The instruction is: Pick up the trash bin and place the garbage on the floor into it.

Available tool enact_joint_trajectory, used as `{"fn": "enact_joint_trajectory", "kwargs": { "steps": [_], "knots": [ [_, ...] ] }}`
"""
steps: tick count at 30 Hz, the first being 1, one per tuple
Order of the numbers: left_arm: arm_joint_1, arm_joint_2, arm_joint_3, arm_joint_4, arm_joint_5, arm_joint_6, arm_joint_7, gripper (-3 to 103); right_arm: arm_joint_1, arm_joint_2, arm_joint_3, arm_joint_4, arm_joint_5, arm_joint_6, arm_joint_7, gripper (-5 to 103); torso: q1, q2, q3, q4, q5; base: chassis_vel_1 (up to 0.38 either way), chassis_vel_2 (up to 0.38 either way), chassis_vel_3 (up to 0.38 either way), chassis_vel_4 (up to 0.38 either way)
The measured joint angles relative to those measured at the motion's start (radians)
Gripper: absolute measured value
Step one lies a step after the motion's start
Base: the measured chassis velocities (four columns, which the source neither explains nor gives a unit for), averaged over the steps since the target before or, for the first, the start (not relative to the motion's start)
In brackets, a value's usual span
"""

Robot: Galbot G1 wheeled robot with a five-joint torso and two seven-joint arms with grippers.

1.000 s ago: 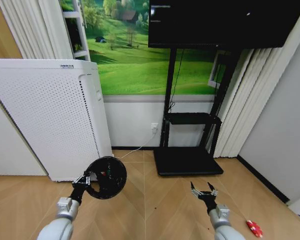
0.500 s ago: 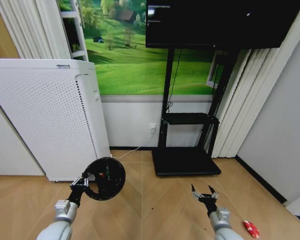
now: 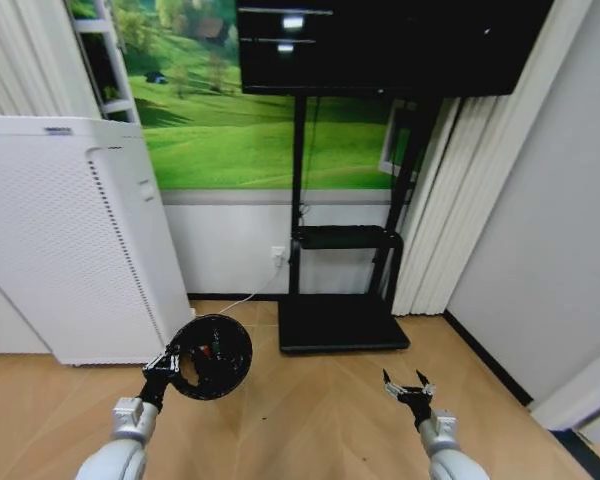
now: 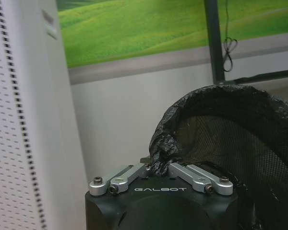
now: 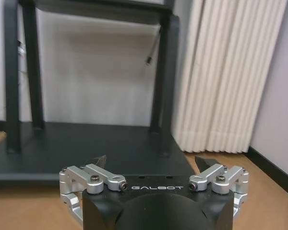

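Note:
My left gripper [image 3: 166,364] is shut on the rim of the trash bin [image 3: 212,357], a small round black bin held off the floor [image 3: 310,415] with its mouth tilted toward me. The left wrist view shows the fingers [image 4: 129,173] pinching the black liner bag at the trash bin's [image 4: 230,139] rim. A small red speck shows inside the bin. My right gripper [image 3: 408,384] hangs open and holds nothing above the parquet at the lower right; in its wrist view the right gripper [image 5: 151,165] faces the black stand. The garbage on the floor is out of view.
A tall white perforated appliance [image 3: 60,230] stands at the left against the wall. A black TV stand with a flat base [image 3: 340,325] is straight ahead, its base [image 5: 86,148] close before my right gripper. White curtains [image 3: 450,200] and a grey wall close the right side.
The whole picture has shifted left, so the camera has turned right. The red wrapper at the lower right has left the view. My left arm keeps its pose; my right gripper has moved a little lower.

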Motion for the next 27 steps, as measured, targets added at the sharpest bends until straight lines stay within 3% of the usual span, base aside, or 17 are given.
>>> {"fn": "enact_joint_trajectory", "kwargs": {
  "steps": [7, 8, 11, 15, 19, 27],
  "knots": [
    [0.000, 0.000, 0.010, 0.004, 0.003, 0.000, 0.001, 3, 0.007, 0.001, -0.010, -0.029, -0.001, 0.038, -0.004, 100, 0.000, 0.000, 0.000, -0.0003, -0.0001, -0.357, -0.341, 0.359, 0.370],
    [0.000, 0.001, 0.012, 0.006, 0.005, 0.000, 0.001, 3, 0.009, -0.002, -0.012, -0.037, -0.003, 0.039, -0.005, 100, 0.000, 0.000, 0.000, -0.0006, 0.0016, -0.317, -0.274, 0.289, 0.295],
    [0.000, 0.002, 0.015, 0.007, 0.005, 0.000, 0.002, 3, 0.016, -0.009, -0.015, -0.046, -0.006, 0.032, 0.000, 100, 0.000, 0.000, 0.000, -0.0007, 0.0000, -0.182, -0.245, 0.192, 0.171],
    [0.002, 0.005, 0.018, 0.010, 0.006, 0.000, 0.001, 3, 0.032, -0.043, -0.038, -0.068, -0.012, -0.043, 0.038, 100, 0.000, 0.000, 0.000, 0.0004, 0.0005, -0.045, -0.066, 0.077, 0.033],
    [0.005, 0.009, 0.023, 0.013, 0.009, 0.000, -0.002, 3, 0.040, -0.080, -0.067, -0.091, 0.002, -0.111, 0.055, 100, 0.000, 0.000, 0.000, 0.0000, 0.0001, 0.078, 0.057, -0.051, -0.024],
    [-0.004, 0.047, 0.045, 0.025, 0.005, 0.008, -0.003, 3, 0.040, -0.150, -0.129, -0.162, 0.122, -0.251, 0.107, 100, 0.000, 0.000, 0.000, -0.0006, 0.0004, 0.032, 0.036, -0.026, -0.031]
  ]
}}
